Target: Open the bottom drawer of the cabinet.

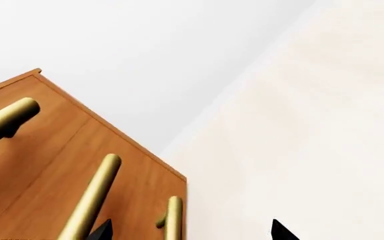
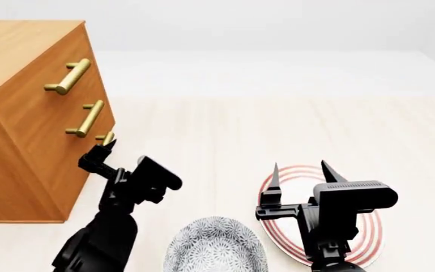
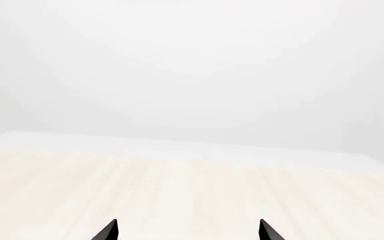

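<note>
The orange-brown wood cabinet (image 2: 29, 141) stands at the left in the head view, with three brass bar handles down its front. The bottom drawer (image 1: 153, 191) is shut, flush with the front. Its brass handle (image 1: 173, 217) (image 2: 107, 137) is the lowest one, nearest the floor. My left gripper (image 1: 192, 232) (image 2: 102, 148) is open right at that handle; the bar lies between its two black fingertips, closer to one of them, untouched. My right gripper (image 2: 301, 167) (image 3: 188, 232) is open and empty, held above the floor well right of the cabinet.
A red-ringed plate (image 2: 369, 238) lies on the pale floor under my right arm. A patterned grey bowl (image 2: 216, 249) sits between my two arms. The two upper handles (image 2: 70, 76) (image 2: 89, 118) are above the left gripper. A white wall runs behind.
</note>
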